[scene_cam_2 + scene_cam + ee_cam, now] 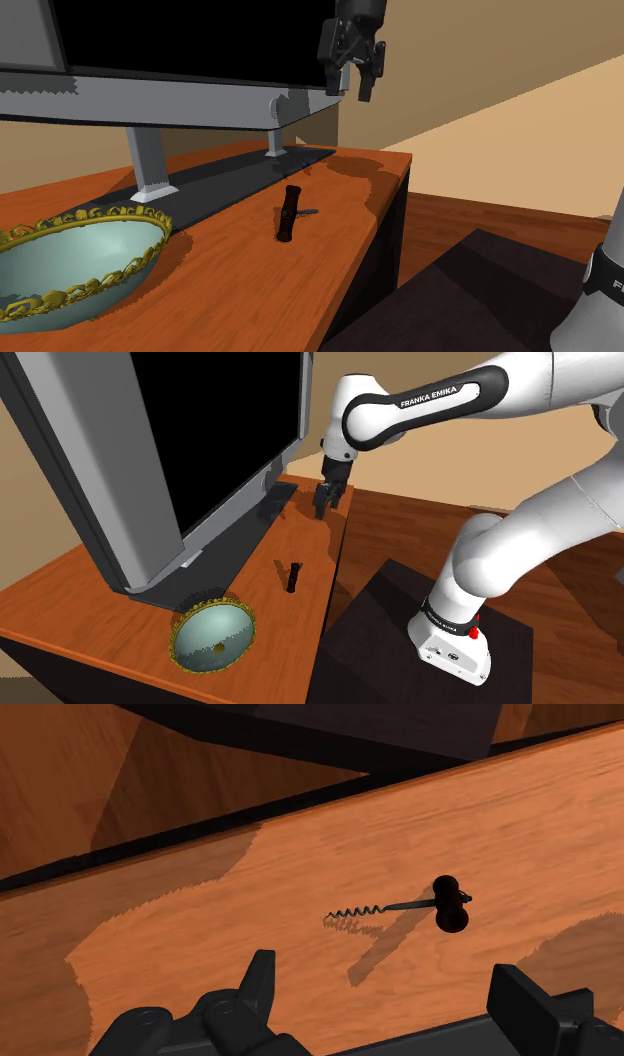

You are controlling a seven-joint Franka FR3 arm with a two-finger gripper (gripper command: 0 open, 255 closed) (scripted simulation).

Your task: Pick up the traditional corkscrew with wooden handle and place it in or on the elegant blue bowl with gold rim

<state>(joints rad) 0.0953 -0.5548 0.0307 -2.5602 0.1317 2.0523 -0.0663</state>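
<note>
**Hovering Open Above the Table: Gripper and Corkscrew Status**

**1. Gripper.** The black gripper (pixel 327 502) hung in the air over the far end of the table (pixel 90 587), pointing down. It was clear of every object. In the second exterior view the gripper (pixel 350 90) sat in front of the lower corner of the grey-framed screen (pixel 190 100). In the wrist view its two fingers (pixel 258 982) stood apart with only bare wood grain between them. The tool was released and carried nothing.

**2. Corkscrew.** The corkscrew (pixel 293 575) lay flat on the orange-brown tabletop, near the edge that faced the dark stand (pixel 385 622). It had a dark, rounded handle and a thin metal spiral. In the wrist view the corkscrew (pixel 410 907) lay ahead of the fingertips, untouched, and cast a shadow on the wood. In the second exterior view the corkscrew (pixel 289 214) rested just in front of the flat dark base strip (pixel 240 175) under the screen, and its spiral pointed toward that view's right.

**3. Bowl.** The bowl (pixel 183 624) stood upright on the same tabletop, toward the shoulder view's lower left. It was well apart from the corkscrew and close to one foot of the screen. Its inside was pale blue-green and its ornate rim was gold. The second exterior view showed the bowl (pixel 85 216) at the left edge.
</note>
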